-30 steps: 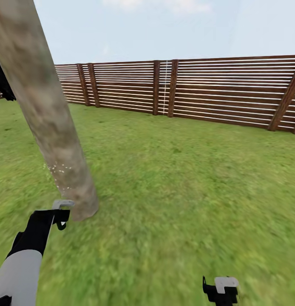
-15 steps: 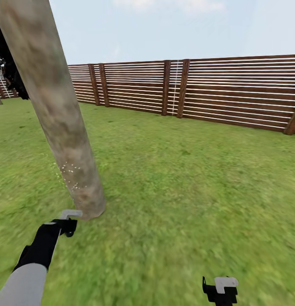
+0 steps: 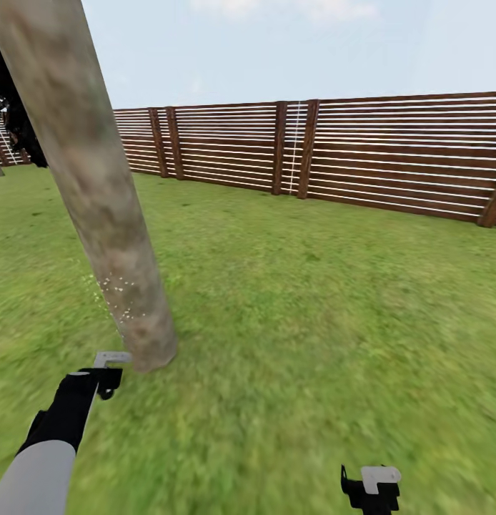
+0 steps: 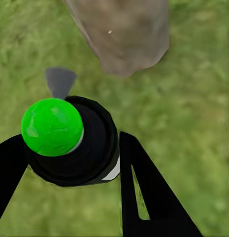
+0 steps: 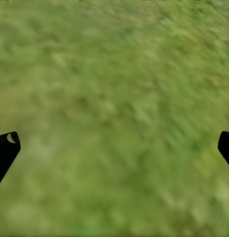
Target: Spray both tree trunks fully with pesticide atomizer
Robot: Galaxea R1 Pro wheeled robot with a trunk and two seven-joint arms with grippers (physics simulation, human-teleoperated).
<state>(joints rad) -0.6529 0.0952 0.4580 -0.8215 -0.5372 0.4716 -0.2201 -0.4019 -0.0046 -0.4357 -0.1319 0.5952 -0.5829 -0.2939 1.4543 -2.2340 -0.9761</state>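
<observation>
Over the last second the head view swung so the fence (image 3: 312, 154) slid sideways, a camera turn and not a move of the things; in the last half second it has settled, and the left gripper (image 3: 105, 372) has drawn slightly left, away from the base of the trunk (image 3: 98, 186). White specks cling to the trunk low down, on its near side, while the rest of the column looks bare, so I judge spraying of this tree only begun, with most of the bark yet to cover. In the left wrist view the left gripper's fingers (image 4: 144, 192) pinch the atomizer (image 4: 74, 140) from both sides, its black top with a green cap toward the camera and its grey nozzle aimed at the trunk's foot, near but apart. The right gripper (image 3: 371, 488) hangs low over grass (image 3: 312, 322), fingertips spread wide, holding nothing
</observation>
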